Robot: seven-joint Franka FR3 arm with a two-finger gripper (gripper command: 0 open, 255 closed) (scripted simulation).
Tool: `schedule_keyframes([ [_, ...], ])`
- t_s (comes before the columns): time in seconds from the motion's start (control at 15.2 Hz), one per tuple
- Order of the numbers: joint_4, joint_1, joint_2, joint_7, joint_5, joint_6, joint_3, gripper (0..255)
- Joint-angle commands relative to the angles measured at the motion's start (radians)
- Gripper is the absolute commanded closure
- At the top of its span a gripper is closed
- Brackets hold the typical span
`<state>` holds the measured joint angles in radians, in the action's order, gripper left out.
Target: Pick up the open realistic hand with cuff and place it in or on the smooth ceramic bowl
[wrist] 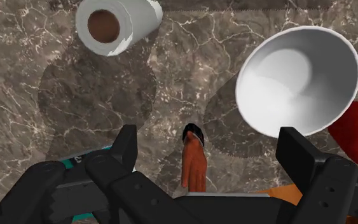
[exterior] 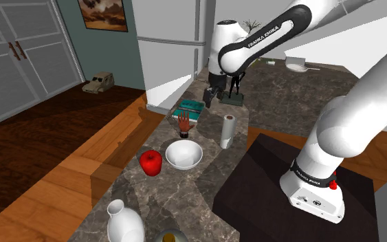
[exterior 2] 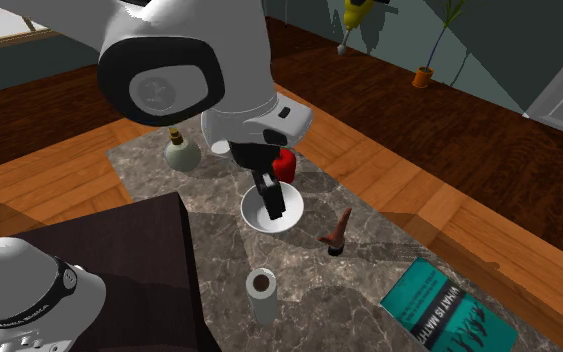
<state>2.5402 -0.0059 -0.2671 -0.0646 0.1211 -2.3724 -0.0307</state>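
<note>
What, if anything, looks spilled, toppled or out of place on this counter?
Nothing stands out. The brown hand stands on its cuff, the white bowl sits upright and empty, the paper roll stands on end, and the teal book lies flat.

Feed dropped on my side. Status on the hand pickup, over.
Gripper open, above the hand, not touching. Hand upright on counter, beside empty white bowl. Nothing between them.

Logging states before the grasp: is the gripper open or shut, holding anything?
Gripper: open, holding nothing; the hand sits below its fingers, untouched.
</note>
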Motion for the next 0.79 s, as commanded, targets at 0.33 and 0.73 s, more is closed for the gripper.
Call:
schedule_keyframes([
  [0.33,-0.08,-0.014,0.286,-0.051,0.067,-0.248,0.002,0],
  [0.73,-0.213,-0.003,0.534,-0.12,0.145,-0.398,-0.018,0],
])
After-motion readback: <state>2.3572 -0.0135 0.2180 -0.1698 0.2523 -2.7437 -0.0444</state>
